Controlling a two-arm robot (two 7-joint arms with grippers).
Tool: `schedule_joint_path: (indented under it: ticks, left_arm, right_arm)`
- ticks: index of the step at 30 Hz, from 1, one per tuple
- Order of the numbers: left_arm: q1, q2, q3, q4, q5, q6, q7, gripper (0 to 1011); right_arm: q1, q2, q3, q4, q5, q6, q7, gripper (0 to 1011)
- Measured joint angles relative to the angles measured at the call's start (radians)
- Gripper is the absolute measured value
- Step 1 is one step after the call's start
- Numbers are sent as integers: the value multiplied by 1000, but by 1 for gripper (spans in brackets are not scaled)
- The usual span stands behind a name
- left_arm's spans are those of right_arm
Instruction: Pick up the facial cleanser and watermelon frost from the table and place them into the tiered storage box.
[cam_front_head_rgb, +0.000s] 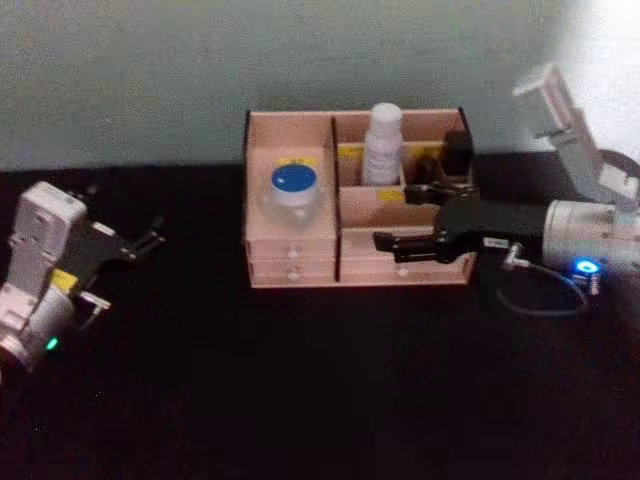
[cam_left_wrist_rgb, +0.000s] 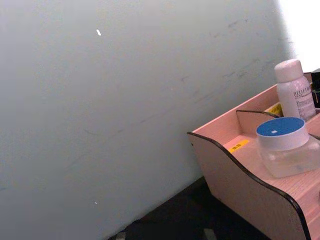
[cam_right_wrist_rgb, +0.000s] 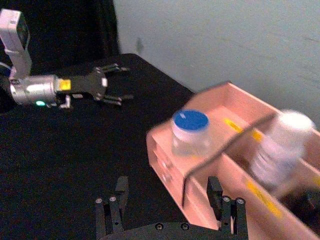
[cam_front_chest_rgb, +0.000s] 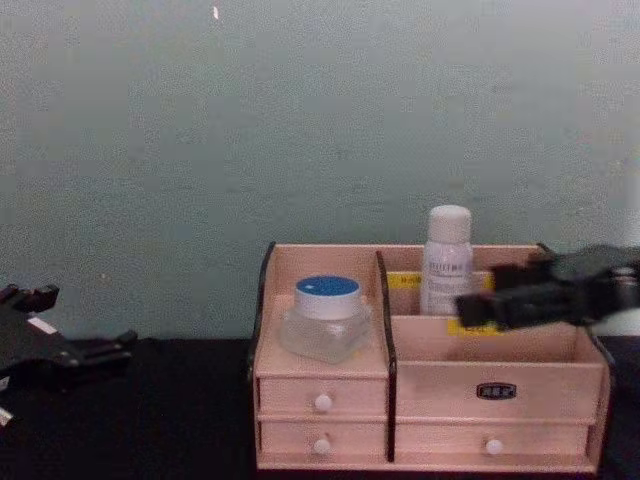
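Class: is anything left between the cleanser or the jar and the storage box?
Nothing visible. The cleanser stands in a rear compartment of the box; the jar sits on its left tier. The right gripper is open over the box's right side.

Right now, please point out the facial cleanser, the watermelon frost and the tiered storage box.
facial cleanser (cam_front_chest_rgb: 447, 262): chest view, on the white bottle's body.
watermelon frost (cam_front_head_rgb: 293, 181): head view, on the blue lid.
tiered storage box (cam_front_chest_rgb: 320, 392): chest view, on the left upper drawer front.
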Motion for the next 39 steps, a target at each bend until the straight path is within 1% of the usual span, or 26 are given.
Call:
schedule_joint_path:
  ticks: [1,2,3,5,6,9,10,11,12,14,16,17,19,20,21,22,25,26,28,34,39]
  left_arm:
    - [0,0,0,0,0,0,0,1001]
    - [0,0,0,0,0,0,0,1001]
    - [0,0,0,0,0,0,0,1001]
    - [0,0,0,0,0,0,0,1001]
    - [0,0,0,0,0,0,0,1001]
    - [0,0,0,0,0,0,0,1001]
    - [0,0,0,0,0,0,0,1001]
    - [0,0,0,0,0,0,0,1001]
    - [0,0,0,0,0,0,0,1001]
    - [0,0,0,0,0,0,0,1001]
    - [0,0,0,0,0,0,0,1001]
    - [0,0,0,0,0,0,0,1001]
    - [0,0,0,0,0,0,0,1001]
    - [0,0,0,0,0,0,0,1001]
    - [0,0,0,0,0,0,0,1001]
    - [0,0,0,0,0,0,0,1001]
    - [0,0,0,0,0,0,0,1001]
    - [0,0,0,0,0,0,0,1001]
    - [0,0,0,0,0,0,0,1001]
    - [0,0,0,0,0,0,0,1001]
    - [0,0,0,0,0,0,0,1001]
  right_arm:
    - [-32,27,18,-31,12,2,-21,1002]
    - [-50,42,30,-49,19,1,-35,1002]
    - [-90,74,56,-86,31,1,-69,1002]
    - [-128,102,83,-119,43,-1,-107,1002]
    - [-170,129,116,-151,50,-8,-157,1002]
    - [-235,162,169,-197,51,-22,-239,1002]
    - [-270,175,200,-219,36,-33,-299,1002]
    - [-286,179,215,-228,26,-37,-325,1002]
    - [-314,180,239,-240,4,-44,-385,1003]
    - [-334,176,256,-246,-23,-45,-444,1002]
    - [-347,166,265,-247,-50,-42,-495,1003]
    - [-354,151,267,-244,-83,-31,-552,1003]
    - [-359,137,266,-238,-109,-20,-596,1003]
    - [-360,117,261,-226,-143,-9,-646,1002]
    - [-361,107,257,-220,-160,-5,-669,1003]
    - [-360,86,246,-204,-193,1,-709,1002]
    - [-356,58,232,-175,-235,3,-756,1003]
    - [-351,41,223,-157,-255,3,-776,1002]
    - [-343,17,212,-127,-278,3,-795,1003]
    - [-323,-30,199,-62,-305,1,-805,1002]
    - [-322,-29,199,-63,-306,1,-804,1003]
